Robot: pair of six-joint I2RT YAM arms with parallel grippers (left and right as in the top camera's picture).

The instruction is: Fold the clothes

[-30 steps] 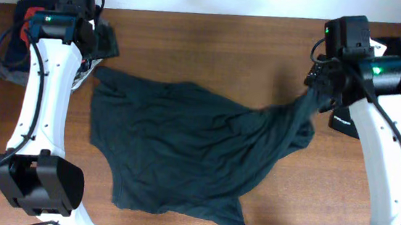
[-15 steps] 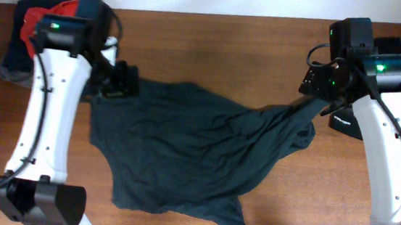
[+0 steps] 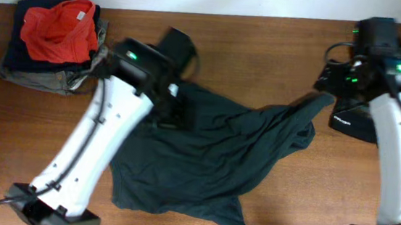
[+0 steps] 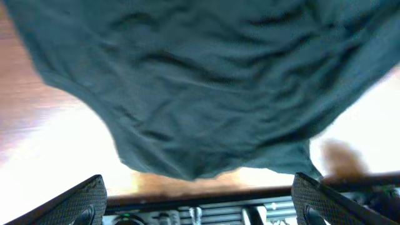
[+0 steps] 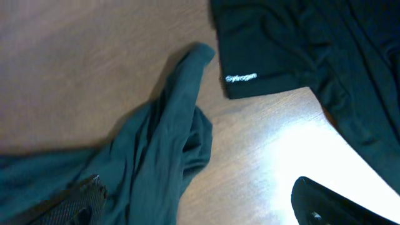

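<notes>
A dark crumpled shirt lies spread across the middle of the table, one corner stretched out to the right. My left gripper hovers open over its upper left part, with the cloth ahead of the fingers and nothing between them. My right gripper stands open just beyond that stretched corner, with one finger over the cloth and nothing held. A folded black shirt with a white logo lies beside it.
A stack of folded clothes topped by a red garment sits at the back left corner. The folded black shirt lies at the right under my right arm. Bare wood shows along the back edge.
My left arm has swung from the back left corner over the shirt's upper left part, uncovering the red garment. My right gripper has stayed close to the shirt's corner.
</notes>
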